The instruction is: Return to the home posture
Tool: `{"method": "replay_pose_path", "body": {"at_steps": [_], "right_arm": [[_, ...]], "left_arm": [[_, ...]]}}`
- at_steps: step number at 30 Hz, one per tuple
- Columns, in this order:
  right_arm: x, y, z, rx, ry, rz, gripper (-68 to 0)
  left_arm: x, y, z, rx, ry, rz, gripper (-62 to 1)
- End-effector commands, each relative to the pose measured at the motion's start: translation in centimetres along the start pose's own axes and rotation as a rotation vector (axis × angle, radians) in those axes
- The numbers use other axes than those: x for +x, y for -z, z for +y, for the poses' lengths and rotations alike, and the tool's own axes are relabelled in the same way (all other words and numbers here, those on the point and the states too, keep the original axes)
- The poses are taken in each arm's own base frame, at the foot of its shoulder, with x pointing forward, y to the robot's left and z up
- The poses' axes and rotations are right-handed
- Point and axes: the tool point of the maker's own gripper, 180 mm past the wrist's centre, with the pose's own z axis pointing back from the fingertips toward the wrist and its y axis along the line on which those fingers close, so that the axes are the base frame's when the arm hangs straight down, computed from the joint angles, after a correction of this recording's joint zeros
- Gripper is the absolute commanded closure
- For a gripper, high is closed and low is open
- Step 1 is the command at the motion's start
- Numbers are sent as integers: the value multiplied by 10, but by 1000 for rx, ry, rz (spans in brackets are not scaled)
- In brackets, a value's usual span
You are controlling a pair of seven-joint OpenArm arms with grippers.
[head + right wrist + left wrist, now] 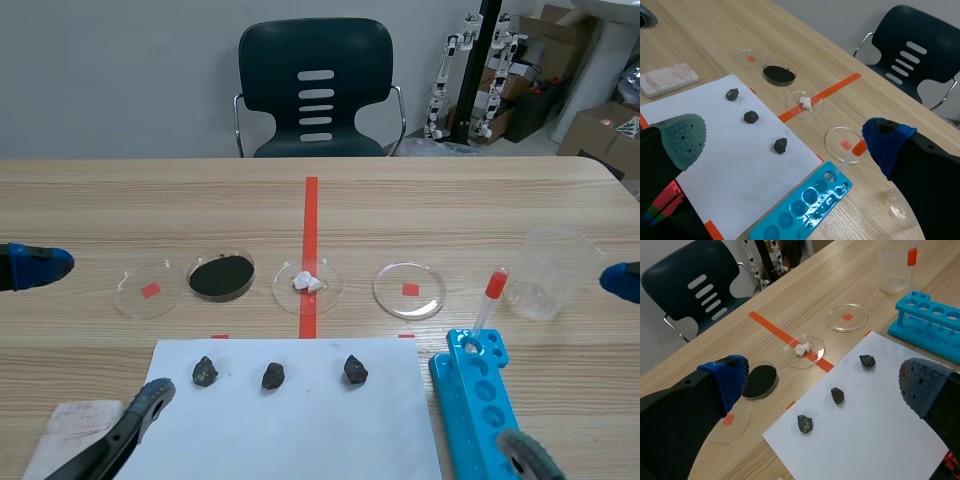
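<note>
Reading this as nearly done. The left gripper sits at 8 o'clock of the scene view and the right gripper at 4 o'clock. Both are raised at the near edge of the counter, each on its own side. The fingers on both are spread wide with nothing between them, and the dotted pads show bare in both wrist views. Neither gripper touches anything.

Work items are all down, none in hand:
- white sheet at 6 o'clock, with three dark rocks in a row on it, apart from each other
- four dishes in a line at 12 o'clock of the sheet: empty dish, black-powder dish, dish with white lumps on the red tape line, second empty dish
- blue rack at 3 o'clock of the sheet; can't tell if it touches the edge. A red-bulb dropper stands tilted in its far hole
- clear beaker at 1 o'clock of the rack, apart from it
- pale block at 9 o'clock of the sheet, by the left gripper's near finger

Judgement: release and pull-back look done, and the arms look symmetric and off the layout. What's left is at most a small settle into the exact home joints. The arm links are out of view, so I can't confirm the pose is final. Risk is low. The right gripper's near finger is above the rack, so any last move should go up, not inward.
</note>
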Motion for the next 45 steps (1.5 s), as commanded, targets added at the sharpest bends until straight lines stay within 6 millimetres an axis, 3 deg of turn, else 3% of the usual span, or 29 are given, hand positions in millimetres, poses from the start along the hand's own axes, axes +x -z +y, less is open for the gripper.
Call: {"method": "replay_pose_path", "body": {"at_steps": [1, 6, 12, 45], "right_arm": [[17, 3, 4, 18, 4, -49, -679], [24, 2, 12, 36, 22, -51, -679], [12, 3, 13, 41, 14, 14, -679], [12, 3, 13, 41, 14, 16, -679]], "left_arm": [[7, 1, -1, 4, -15, -31, -623], [4, 1, -1, 7, -14, -11, -623], [1, 1, -1, 7, -14, 7, -623], [1, 1, -1, 6, -13, 7, -623]]}}
